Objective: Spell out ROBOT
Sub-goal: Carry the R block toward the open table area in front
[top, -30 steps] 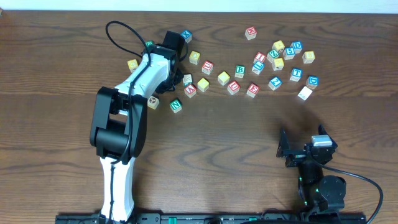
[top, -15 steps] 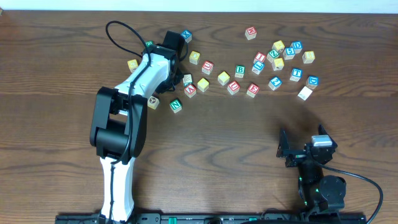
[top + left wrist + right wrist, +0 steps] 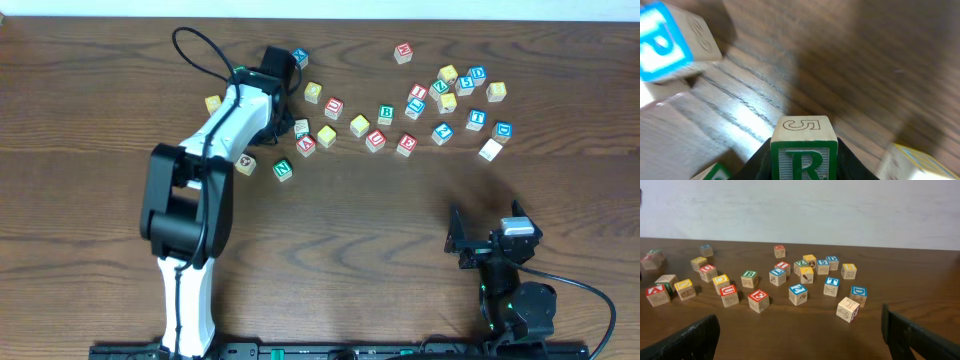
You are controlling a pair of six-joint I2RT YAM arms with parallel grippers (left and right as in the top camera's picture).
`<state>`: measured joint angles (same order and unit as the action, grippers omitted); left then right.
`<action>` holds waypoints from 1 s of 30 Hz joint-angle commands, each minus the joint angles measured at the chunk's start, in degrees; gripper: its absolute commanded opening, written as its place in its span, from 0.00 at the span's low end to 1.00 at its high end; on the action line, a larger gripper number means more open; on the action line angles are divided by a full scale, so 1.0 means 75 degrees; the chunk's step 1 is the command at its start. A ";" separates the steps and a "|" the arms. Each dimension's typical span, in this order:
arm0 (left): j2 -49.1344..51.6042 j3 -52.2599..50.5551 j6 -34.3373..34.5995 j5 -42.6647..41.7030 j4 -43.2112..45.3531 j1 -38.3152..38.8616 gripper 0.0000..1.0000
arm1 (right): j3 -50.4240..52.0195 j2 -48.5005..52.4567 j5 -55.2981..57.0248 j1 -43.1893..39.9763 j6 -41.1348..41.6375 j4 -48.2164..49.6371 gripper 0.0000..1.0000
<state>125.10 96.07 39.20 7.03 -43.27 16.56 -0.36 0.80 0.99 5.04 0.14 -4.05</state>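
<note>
My left gripper is shut on the green-letter R cube, at the back left of the cube scatter. The arm hides this cube in the overhead view. The green B cube lies mid-scatter. The blue T cube lies to the right. Yellow-topped cubes lie at the centre; I cannot read their letters. My right gripper is open and empty, near the front right, well short of the cubes.
A blue P cube lies just beside the left gripper. A green N cube and red-lettered cubes lie under the left forearm's right side. Several more cubes cluster at the back right. A pale cube is nearest the right gripper.
The left arm has risen slightly with the R cube in its jaws. The right arm has not moved.
</note>
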 commanded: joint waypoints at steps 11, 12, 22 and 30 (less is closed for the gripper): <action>-0.3040 0.0079 -0.1326 -0.0108 -0.1186 -0.0023 0.14 | 0.0006 -0.0017 -0.0041 -0.0044 -0.0082 -0.0032 0.99; -0.3255 0.0079 -0.1542 -0.0306 -0.1335 -0.0023 0.13 | 0.0006 -0.0017 -0.0041 -0.0044 -0.0082 -0.0032 0.99; -0.4957 0.0079 -0.2465 -0.1262 -0.3203 0.0093 0.09 | 0.0006 -0.0017 -0.0041 -0.0044 -0.0082 -0.0032 0.99; -0.5106 -0.0187 -0.2570 -0.1253 -0.4162 0.0711 0.09 | 0.0006 -0.0017 -0.0041 -0.0044 -0.0082 -0.0032 0.99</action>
<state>86.48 96.03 21.26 -1.67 -73.93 20.01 -0.38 0.80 0.99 5.04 0.14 -4.05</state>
